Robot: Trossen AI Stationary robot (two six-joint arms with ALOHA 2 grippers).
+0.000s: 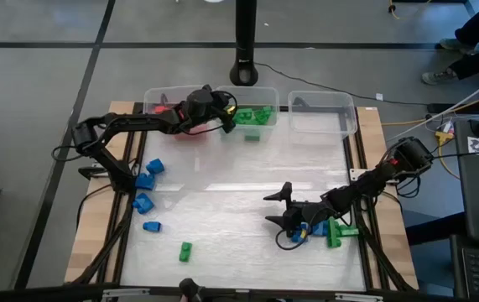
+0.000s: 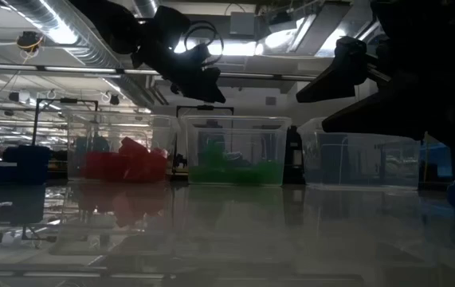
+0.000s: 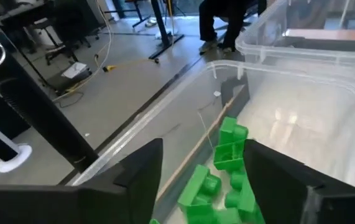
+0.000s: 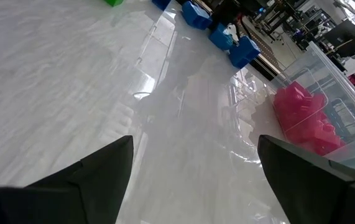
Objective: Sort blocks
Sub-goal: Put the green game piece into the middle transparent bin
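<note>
My left gripper [image 1: 231, 118] hangs open over the middle clear bin [image 1: 271, 94] at the table's far side. Green blocks [image 3: 222, 180] lie in a heap on that bin's floor, below and between its fingers [image 3: 133, 180]; I cannot tell whether any touches them. The clear bin to its left [image 1: 150, 97] holds red blocks [image 2: 125, 163]. Several blue blocks [image 1: 147, 183] lie by the table's left edge, and one green block [image 1: 186, 249] lies near the front. At the near right my right gripper [image 1: 276, 206] stands open above the tabletop, with nothing between its fingers.
A third clear bin [image 1: 323, 113] stands at the far right, with nothing showing in it. Blue and green blocks [image 1: 323, 231] lie under my right arm near the table's right edge. The middle of the white tabletop [image 1: 239, 197] is bare. A black post [image 1: 245, 50] stands behind the bins.
</note>
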